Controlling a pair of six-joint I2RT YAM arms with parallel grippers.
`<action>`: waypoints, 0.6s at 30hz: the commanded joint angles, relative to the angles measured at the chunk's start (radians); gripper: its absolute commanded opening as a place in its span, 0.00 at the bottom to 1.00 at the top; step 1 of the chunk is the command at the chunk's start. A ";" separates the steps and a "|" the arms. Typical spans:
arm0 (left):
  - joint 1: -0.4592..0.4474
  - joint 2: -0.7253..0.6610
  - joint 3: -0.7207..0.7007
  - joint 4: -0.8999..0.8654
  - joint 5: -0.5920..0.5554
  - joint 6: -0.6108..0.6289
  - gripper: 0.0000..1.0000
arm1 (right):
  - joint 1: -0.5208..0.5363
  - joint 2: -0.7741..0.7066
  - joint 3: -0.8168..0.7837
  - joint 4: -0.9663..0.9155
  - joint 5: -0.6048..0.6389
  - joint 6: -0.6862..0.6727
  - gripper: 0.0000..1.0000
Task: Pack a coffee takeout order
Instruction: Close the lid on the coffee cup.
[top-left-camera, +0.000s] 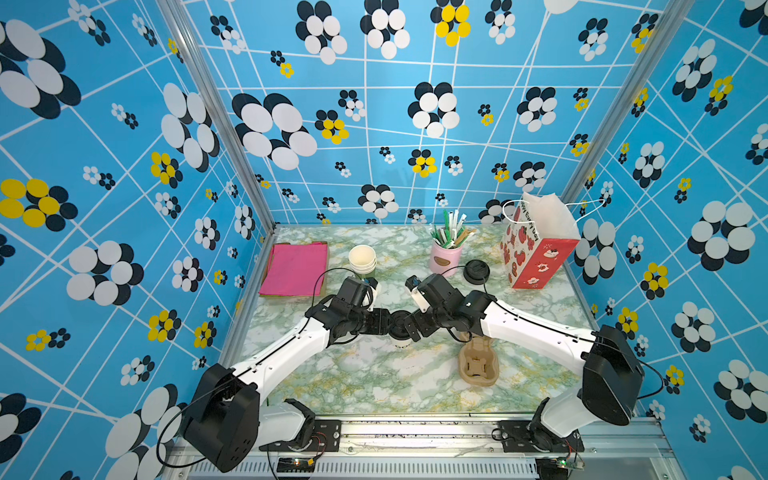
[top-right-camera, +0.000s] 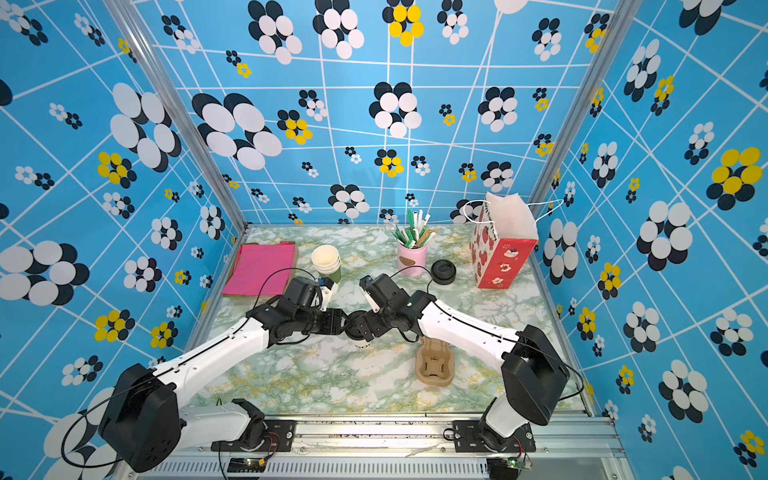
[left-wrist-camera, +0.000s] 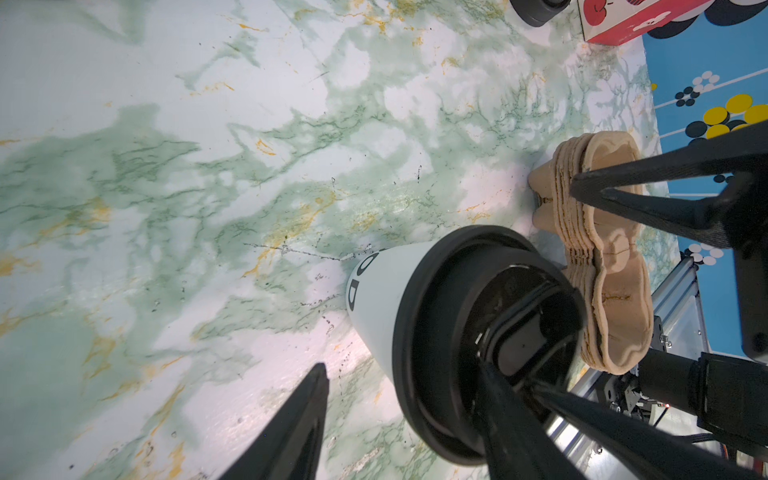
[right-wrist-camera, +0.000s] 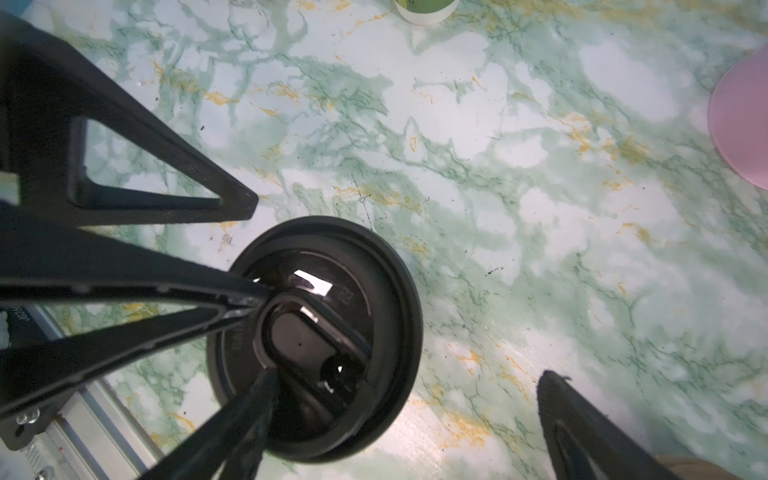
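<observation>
A pale paper cup (left-wrist-camera: 374, 291) with a black round lid (left-wrist-camera: 457, 332) stands mid-table, mostly hidden under both wrists in both top views (top-left-camera: 400, 328) (top-right-camera: 357, 328). My left gripper (left-wrist-camera: 401, 365) is half open. One finger rests in the lid's recess and the other hangs beside the cup. My right gripper (right-wrist-camera: 409, 374) is wide open. One of its fingers sits on the lid (right-wrist-camera: 316, 340) and the other stands well clear over the table. A stack of brown pulp cup holders (top-left-camera: 478, 365) (left-wrist-camera: 602, 249) lies just right of the cup.
At the back stand a flat pile of pink napkins (top-left-camera: 295, 268), a stack of lidless cups (top-left-camera: 362, 259), a pink cup of straws (top-left-camera: 446, 253), a lone black lid (top-left-camera: 476, 272) and an open red-and-white gift bag (top-left-camera: 536, 249). Patterned walls enclose the marble table (top-left-camera: 374, 382).
</observation>
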 joint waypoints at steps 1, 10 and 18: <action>-0.008 0.029 -0.026 -0.107 -0.025 0.012 0.58 | 0.002 0.081 -0.082 -0.226 0.010 -0.025 0.99; -0.007 0.007 0.046 -0.092 0.016 -0.001 0.59 | -0.022 0.065 0.045 -0.175 -0.086 -0.012 0.99; 0.000 -0.020 0.116 -0.053 0.038 0.004 0.62 | -0.038 0.079 0.155 -0.143 -0.135 -0.022 0.99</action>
